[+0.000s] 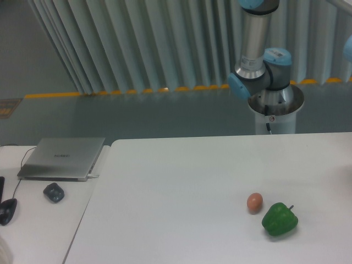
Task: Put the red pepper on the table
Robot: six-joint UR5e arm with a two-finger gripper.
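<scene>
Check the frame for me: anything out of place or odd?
Nothing is spilled or damaged. One oddity: no red pepper is in view. The large white table holds only a glossy green bell pepper and a small brownish egg beside it. The claw is outside the picture.

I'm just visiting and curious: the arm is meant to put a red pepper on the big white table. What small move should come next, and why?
Probably bring the hand into view above a bare part of the table. Neither the hand nor any red pepper shows here; only the arm's joints show behind the table. The egg and green pepper sit at the front right, so the middle looks free.
</scene>
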